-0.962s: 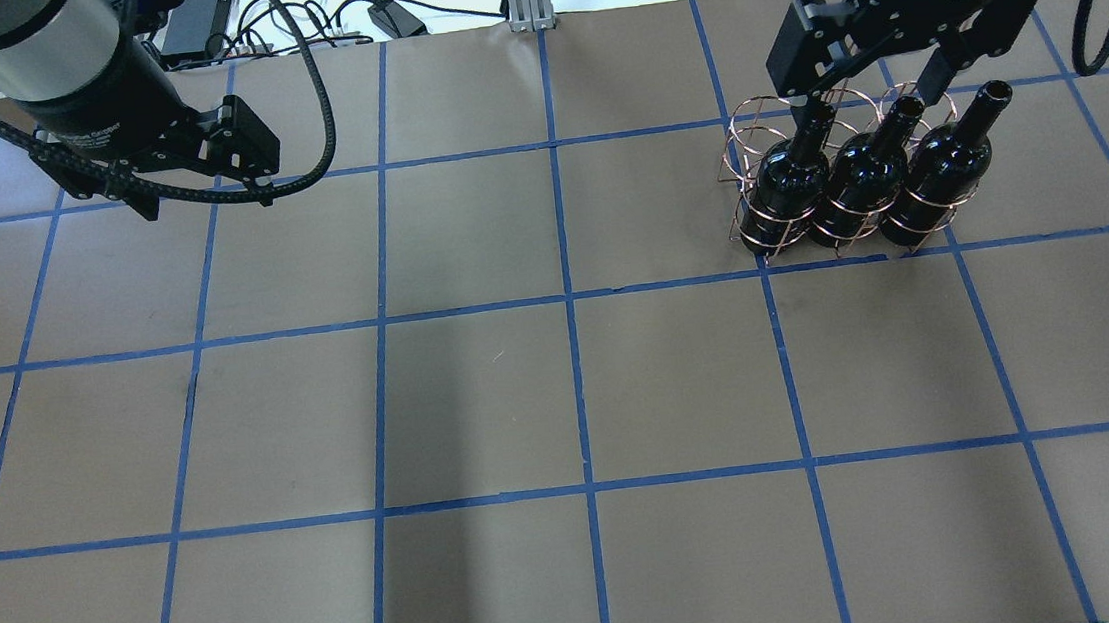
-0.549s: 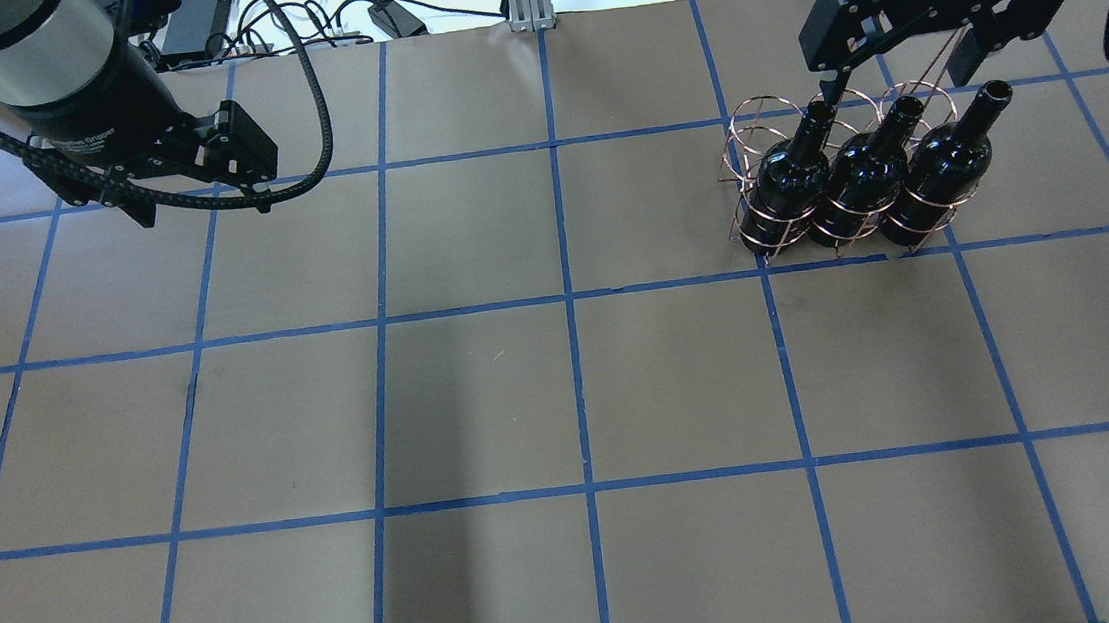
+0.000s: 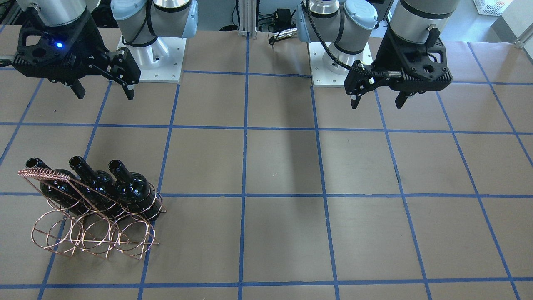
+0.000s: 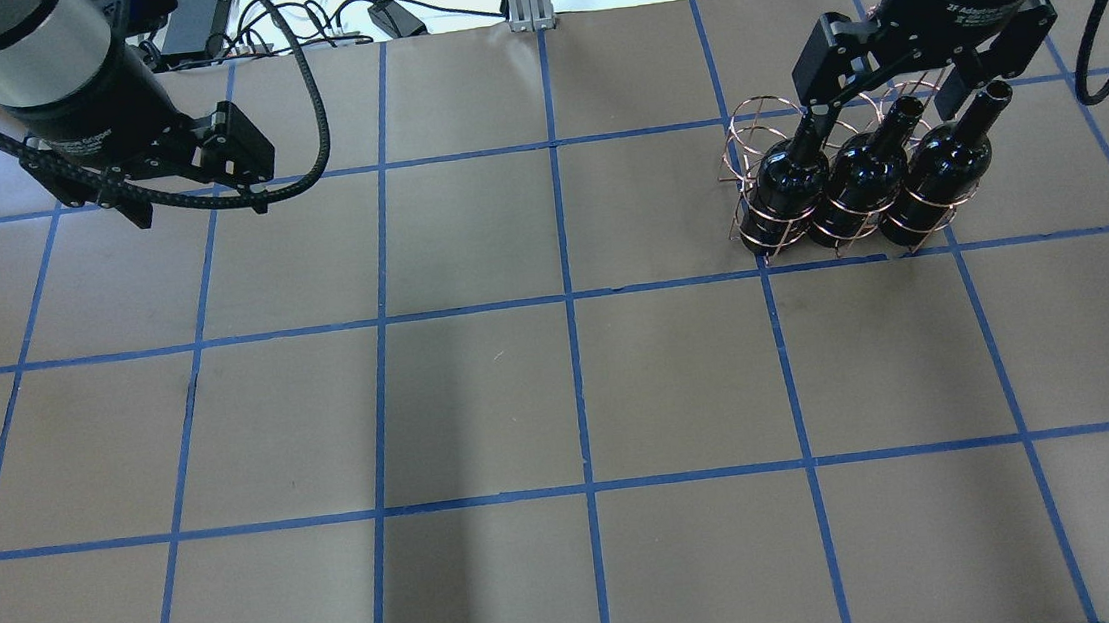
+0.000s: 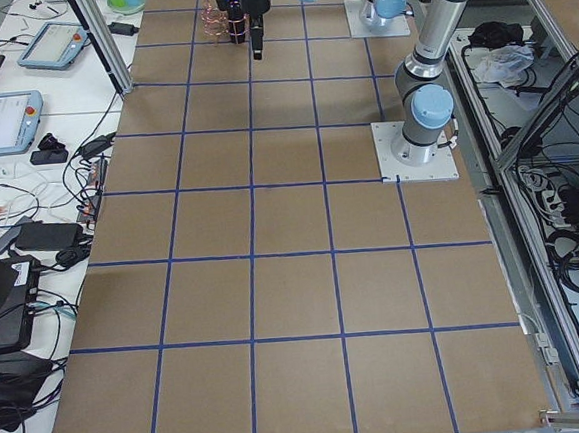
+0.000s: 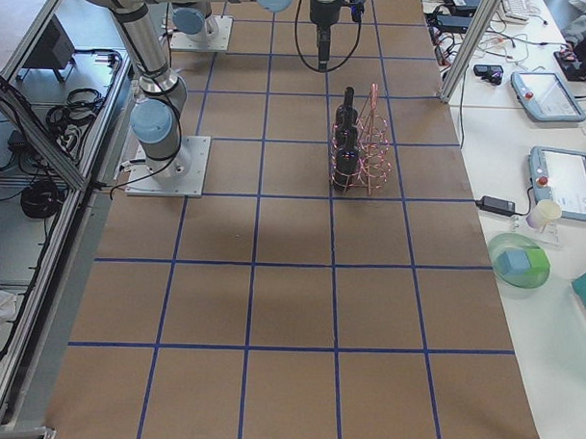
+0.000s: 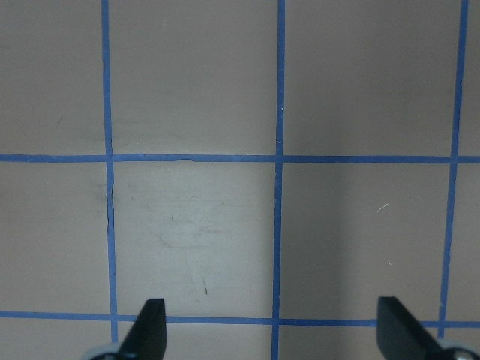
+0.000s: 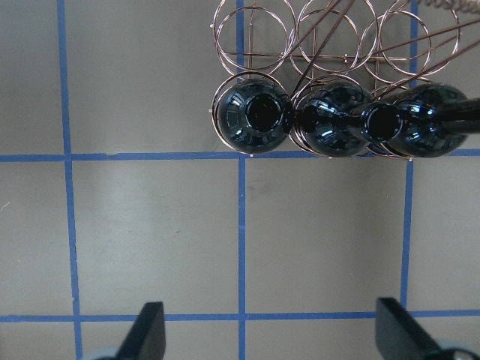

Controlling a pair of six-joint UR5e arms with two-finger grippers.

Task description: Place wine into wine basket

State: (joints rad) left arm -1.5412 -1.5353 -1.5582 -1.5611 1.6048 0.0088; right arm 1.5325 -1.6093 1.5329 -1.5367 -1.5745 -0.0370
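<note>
Three glossy black wine bottles stand side by side in the near row of the copper wire wine basket (image 3: 91, 239): one (image 3: 135, 191), a second (image 3: 98, 187) and a third (image 3: 58, 191). They also show in the overhead view (image 4: 864, 179) and from above in the right wrist view (image 8: 255, 112). My right gripper (image 4: 883, 107) (image 3: 104, 93) (image 8: 274, 334) is open and empty. It hangs above the table on the robot's side of the bottles, apart from them. My left gripper (image 4: 194, 202) (image 3: 377, 104) (image 7: 274, 330) is open and empty over bare table far to the left.
The basket's far row of hoops (image 8: 322, 30) holds nothing. Its coil-wrapped handle (image 3: 41, 174) slants over the bottle necks. Brown paper with blue tape lines (image 4: 569, 300) covers the table. Cables and devices lie beyond the far edge (image 4: 327, 10).
My right gripper has lowered toward the bottle necks, open. The left gripper stayed in place. The bottles and basket have not moved.
</note>
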